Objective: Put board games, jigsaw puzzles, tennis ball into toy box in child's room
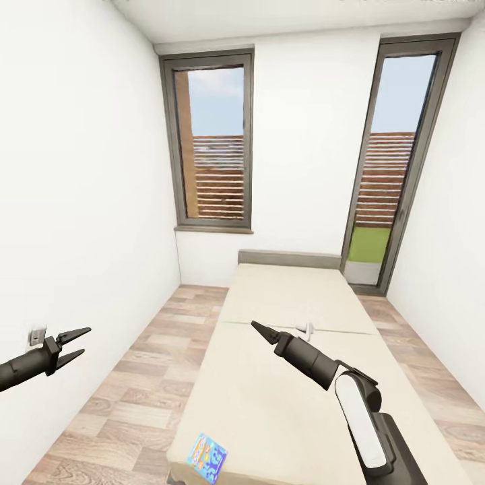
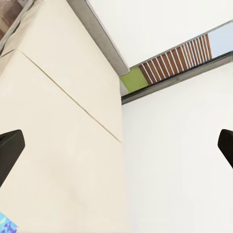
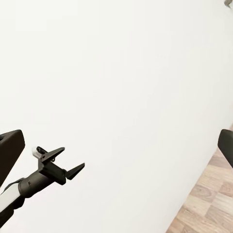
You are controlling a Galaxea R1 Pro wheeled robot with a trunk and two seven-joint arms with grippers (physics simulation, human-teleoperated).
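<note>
The child's room is narrow here, with white walls close on either side and two tall dark-framed windows at the far end. The bed runs lengthwise down the middle, its beige mattress bare over most of its length, with wood-plank floor alongside.

One blue-teal board game lies flat at the bed's near edge, close to its near left corner and almost touching the rim. A nudge from the pincer could slide it off onto the floor, I judge.

The right pincer hangs over the mattress with its jaws spread open around nothing. It would not need to part them before a grasp. The left pincer stands spread and empty over the floor near the left wall, which leaves little swing room.
</note>
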